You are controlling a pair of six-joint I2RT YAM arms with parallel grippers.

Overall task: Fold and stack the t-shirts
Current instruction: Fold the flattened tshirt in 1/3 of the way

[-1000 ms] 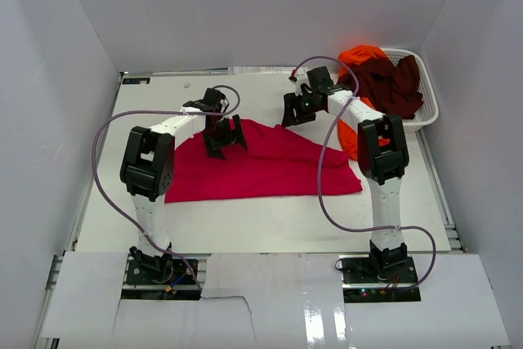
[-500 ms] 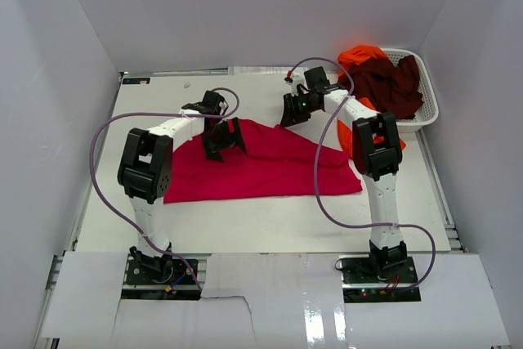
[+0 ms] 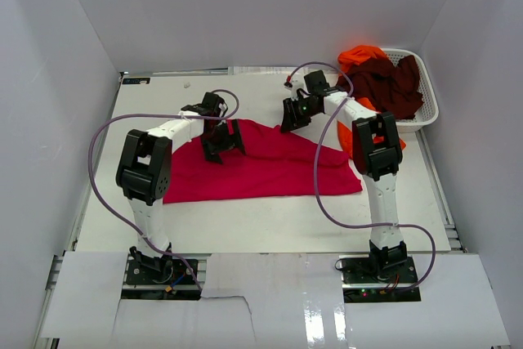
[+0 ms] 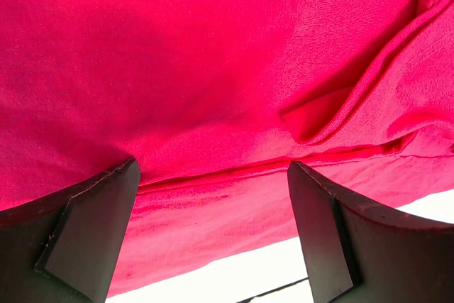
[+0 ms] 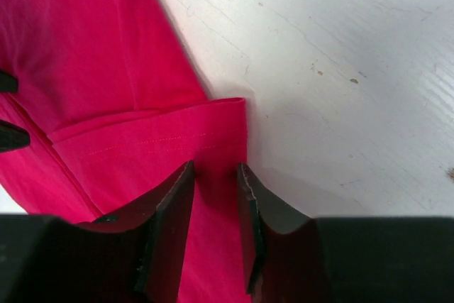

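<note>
- Hanging over the red shirt (image 3: 261, 165), the left gripper (image 3: 222, 138) has its jaws spread wide. Nothing is between them.
- From the left wrist, that gripper (image 4: 213, 175) sits just above the cloth. A seam runs from one finger (image 4: 89, 232) across to the other. A soft fold lies off to the right.
- The right gripper (image 3: 294, 114) is at the far tip of the red shirt, near the middle of the bench (image 3: 270, 222).
- From the right wrist, that gripper (image 5: 215, 182) has its jaws close together, with only a thin gap. The stitched edge of the red shirt (image 5: 106, 104) runs into that gap. I cannot tell if the cloth is pinched or only lies under the fingers (image 5: 174, 207).
- The red shirt lies spread out on the bench between the two arms. Its near edge is almost straight, and its right end comes to a point.
- The orange shirt (image 3: 359, 55) and the dark red shirt (image 3: 392, 83) are piled in the white basket (image 3: 429, 112) at the far right corner. Some orange cloth hangs out beside the right arm.
- Bare bench shows in front of the red shirt and at the far left.
- White walls stand close on the left, the right and the far side.
</note>
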